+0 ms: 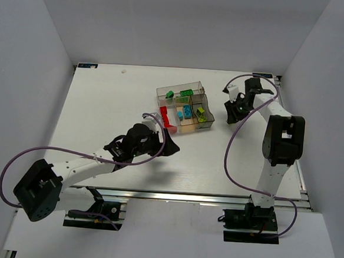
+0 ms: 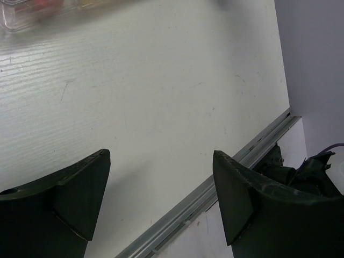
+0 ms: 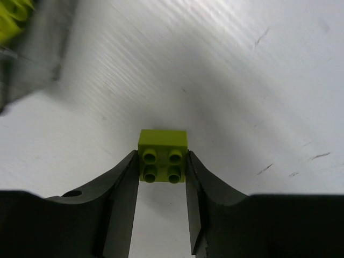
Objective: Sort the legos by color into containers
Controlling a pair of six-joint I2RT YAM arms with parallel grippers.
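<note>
The containers point(image 1: 197, 86), a cluster of clear joined bins, stand at mid table. They hold dark green bricks point(image 1: 186, 93), cyan bricks point(image 1: 187, 111), two lime bricks point(image 1: 201, 113) and red bricks point(image 1: 164, 113) on the left side. My right gripper point(image 1: 228, 113) is just right of the bins. In the right wrist view it point(image 3: 162, 164) is shut on a lime brick point(image 3: 163, 153), studs facing the camera, held above the table. My left gripper point(image 1: 170, 144) is below the bins' near-left corner. In the left wrist view it point(image 2: 161, 188) is open and empty over bare table.
A bin wall point(image 3: 37, 59) with a lime brick point(image 3: 12, 21) behind it shows blurred at the right wrist view's top left. The table's metal front rail point(image 2: 215, 191) runs under the left gripper's view. Grey walls enclose the table.
</note>
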